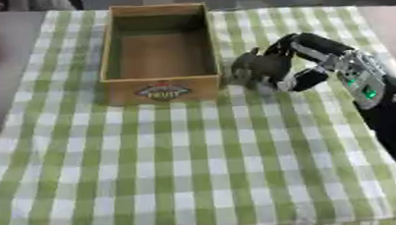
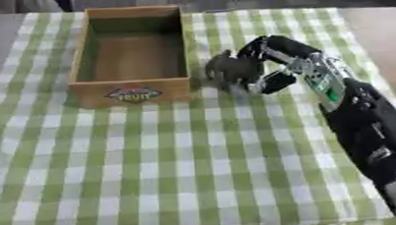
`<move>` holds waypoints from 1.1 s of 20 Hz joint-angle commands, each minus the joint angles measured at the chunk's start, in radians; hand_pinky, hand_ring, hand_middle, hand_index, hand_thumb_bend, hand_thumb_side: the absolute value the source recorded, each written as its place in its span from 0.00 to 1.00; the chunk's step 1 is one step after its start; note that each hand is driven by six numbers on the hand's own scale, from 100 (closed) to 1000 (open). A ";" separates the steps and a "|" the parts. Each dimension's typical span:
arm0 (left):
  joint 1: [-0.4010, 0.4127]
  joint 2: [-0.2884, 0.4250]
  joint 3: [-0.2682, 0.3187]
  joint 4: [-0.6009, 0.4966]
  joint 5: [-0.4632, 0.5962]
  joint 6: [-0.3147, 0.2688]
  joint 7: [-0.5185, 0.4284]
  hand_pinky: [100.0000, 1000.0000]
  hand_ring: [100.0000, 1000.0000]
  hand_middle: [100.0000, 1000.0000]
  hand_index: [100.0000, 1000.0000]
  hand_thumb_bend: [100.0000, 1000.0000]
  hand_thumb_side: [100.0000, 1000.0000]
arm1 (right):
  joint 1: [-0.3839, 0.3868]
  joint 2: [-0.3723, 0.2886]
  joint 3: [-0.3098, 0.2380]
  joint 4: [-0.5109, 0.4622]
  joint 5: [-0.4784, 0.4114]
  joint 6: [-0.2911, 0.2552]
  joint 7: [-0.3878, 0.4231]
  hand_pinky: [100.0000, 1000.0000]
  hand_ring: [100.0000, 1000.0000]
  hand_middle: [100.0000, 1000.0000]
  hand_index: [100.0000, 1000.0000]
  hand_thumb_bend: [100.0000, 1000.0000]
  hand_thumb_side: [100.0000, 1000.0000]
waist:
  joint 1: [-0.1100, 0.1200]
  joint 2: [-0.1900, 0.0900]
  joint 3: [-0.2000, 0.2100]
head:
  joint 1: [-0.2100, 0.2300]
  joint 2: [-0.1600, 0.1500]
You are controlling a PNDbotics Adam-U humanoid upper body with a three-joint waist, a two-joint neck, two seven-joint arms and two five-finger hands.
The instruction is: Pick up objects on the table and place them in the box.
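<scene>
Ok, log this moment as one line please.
right hand: curled on dark object, right of box | box: looks empty | left hand: out of view | cloth: bare

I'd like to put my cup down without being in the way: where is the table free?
The checked cloth nearer than the wooden box is bare, as is the strip left of it. It is crowded right of the box, where the right hand grips a dark object.

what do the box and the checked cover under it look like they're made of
The open brown box looks like wood with a matt finish: flat tan boards, thick straight walls, a printed label on its front. The green-and-white checked cover looks like woven cloth, matt, draping softly at the table's edges; coated cloth cannot be ruled out.
</scene>
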 commanded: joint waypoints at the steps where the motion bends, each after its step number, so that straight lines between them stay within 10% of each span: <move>1: -0.005 0.009 -0.002 -0.013 -0.003 -0.002 -0.001 0.50 0.54 0.46 0.51 0.17 0.55 | -0.011 -0.024 -0.003 -0.020 0.010 0.000 -0.032 0.49 0.47 0.33 0.52 0.01 0.02 | 0.004 -0.014 0.000 | -0.002 0.006; 22: -0.008 0.011 -0.004 -0.013 -0.002 -0.003 -0.001 0.50 0.54 0.46 0.52 0.16 0.56 | -0.042 -0.053 -0.016 -0.165 -0.204 0.065 -0.053 0.37 0.37 0.19 0.39 0.00 0.00 | 0.005 -0.017 -0.003 | 0.001 0.006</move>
